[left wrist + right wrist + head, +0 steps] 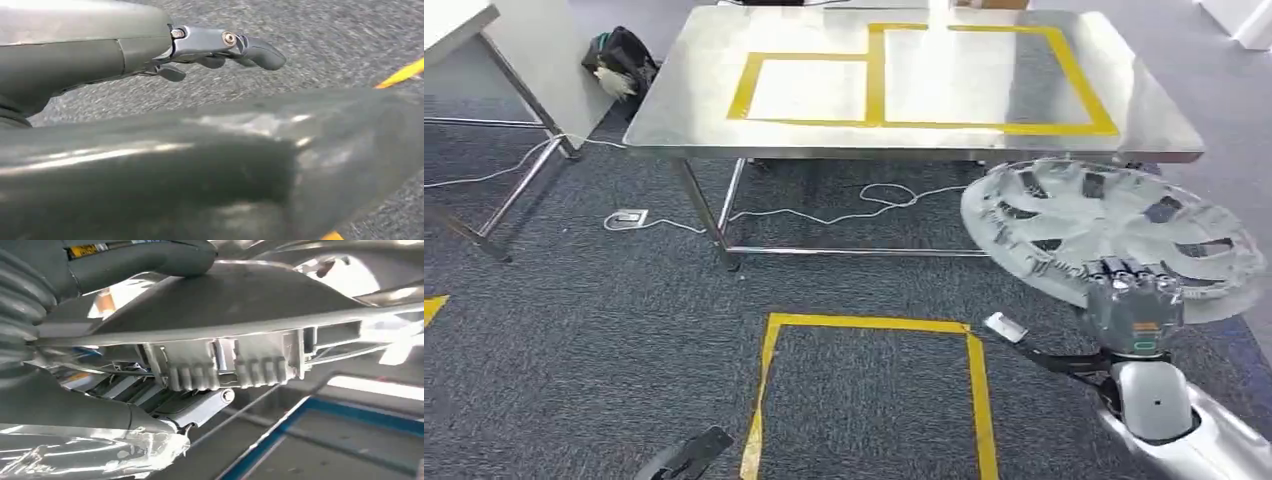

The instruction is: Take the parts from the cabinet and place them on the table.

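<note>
My right hand [1136, 296] grips the near rim of a silver wheel cover [1114, 228], held roughly flat in front of the steel table's [694, 110] right front corner. In the right wrist view the thumb [145, 260] lies over the wheel cover [235, 305] and darker fingers [190, 407] press from under its rim. Yellow tape rectangles [879, 80] mark the tabletop. My left hand [220, 47] hangs above the grey carpet in the left wrist view, holding nothing, its fingers slightly curled.
A second table [484, 40] stands at the far left, with a dark bag [619, 60] on the floor beside it. White cables [824, 215] and a socket [627, 217] lie under the steel table. A yellow tape square [869, 390] marks the carpet near me.
</note>
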Robot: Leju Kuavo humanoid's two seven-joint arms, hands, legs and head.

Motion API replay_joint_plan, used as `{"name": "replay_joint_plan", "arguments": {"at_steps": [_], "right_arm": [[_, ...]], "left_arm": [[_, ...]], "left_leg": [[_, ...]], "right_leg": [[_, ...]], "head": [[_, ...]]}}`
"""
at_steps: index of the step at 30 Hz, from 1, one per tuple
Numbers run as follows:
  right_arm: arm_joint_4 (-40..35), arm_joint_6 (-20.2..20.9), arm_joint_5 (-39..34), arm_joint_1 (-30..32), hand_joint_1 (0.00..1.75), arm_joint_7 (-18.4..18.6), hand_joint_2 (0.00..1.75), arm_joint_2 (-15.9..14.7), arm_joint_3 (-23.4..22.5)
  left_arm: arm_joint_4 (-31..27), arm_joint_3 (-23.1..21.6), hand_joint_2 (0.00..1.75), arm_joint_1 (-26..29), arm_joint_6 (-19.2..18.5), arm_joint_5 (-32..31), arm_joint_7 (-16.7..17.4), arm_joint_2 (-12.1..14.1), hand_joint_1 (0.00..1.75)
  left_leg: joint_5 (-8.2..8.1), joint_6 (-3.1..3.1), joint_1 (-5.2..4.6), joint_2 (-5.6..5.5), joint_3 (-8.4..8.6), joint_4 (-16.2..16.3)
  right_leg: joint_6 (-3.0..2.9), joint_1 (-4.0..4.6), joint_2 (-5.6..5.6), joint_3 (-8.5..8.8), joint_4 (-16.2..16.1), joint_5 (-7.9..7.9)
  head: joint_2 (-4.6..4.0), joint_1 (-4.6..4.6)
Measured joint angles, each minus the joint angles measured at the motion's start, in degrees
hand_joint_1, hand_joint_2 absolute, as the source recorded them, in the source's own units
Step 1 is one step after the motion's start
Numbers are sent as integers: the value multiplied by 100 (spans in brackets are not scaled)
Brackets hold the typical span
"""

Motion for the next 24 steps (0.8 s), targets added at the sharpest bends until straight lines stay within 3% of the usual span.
{"name": "replay_joint_plan", "arguments": {"at_steps": [1,3,4,5,6,7,8,11,14,16,17,24], "right_arm": [[24,-2,0,23,175,-91,175,9,58],[62,-4,0,61,175,-255,175,17,134],[74,-2,0,64,175,-302,175,20,140],[77,-2,0,55,175,-305,175,13,160],[79,2,0,48,175,-263,175,2,188],[81,9,0,35,175,-230,175,-7,210],[81,15,0,31,175,-204,175,-18,232],[81,22,0,27,175,-186,175,-63,300],[83,22,0,15,175,-173,175,-83,328],[83,24,0,8,175,-167,175,-92,341],[83,26,0,-1,175,-160,175,-101,361],[94,111,0,-62,175,-88,175,-190,507]], "left_arm": [[0,0,0,-1,0,-7,2,4,0],[0,0,0,-3,-2,-44,15,4,0],[0,0,0,-2,-2,-48,15,24,0],[0,0,0,-6,-2,-55,15,31,0],[0,2,0,3,-2,-61,15,42,0],[0,2,0,14,-2,-63,15,48,0],[0,2,0,17,-2,-66,15,52,0],[0,2,0,1,-2,-81,15,61,0],[0,2,0,1,-2,-90,15,59,0],[0,2,0,0,-2,-94,13,59,0],[0,2,0,1,-2,-94,7,59,0],[0,7,0,2,-2,-98,-13,66,0]], "left_leg": [[-8,-13,12,-44,6,7],[-48,-73,41,-119,31,37],[-63,-110,28,-144,26,53],[-77,-138,4,-159,-16,122],[-71,-140,2,-159,-33,104],[-34,-46,-6,-157,-37,94],[-35,8,-9,-156,-35,89],[-15,35,-4,-145,-25,47],[-1,-17,13,-140,-21,20],[-2,-189,36,-138,-20,-5],[1,-242,45,-138,-21,-9],[1,-246,34,-138,-27,-7]], "right_leg": [[7,-11,0,87,-299,258],[43,-55,4,540,-1375,862],[82,-64,49,669,-1607,812],[11,-54,89,745,-1734,803],[-21,-70,81,722,-1733,833],[-13,-60,89,710,-1723,837],[-22,-55,95,702,-1723,843],[-74,-31,115,688,-1723,843],[-125,-8,116,679,-1721,842],[-138,4,115,671,-1718,838],[-145,8,115,667,-1717,839],[-154,-1,110,674,-1723,847]], "head": [[0,2],[0,2],[0,9],[0,15],[0,-5],[0,0],[0,-2],[0,0],[0,0],[0,0],[0,2],[0,4]]}}
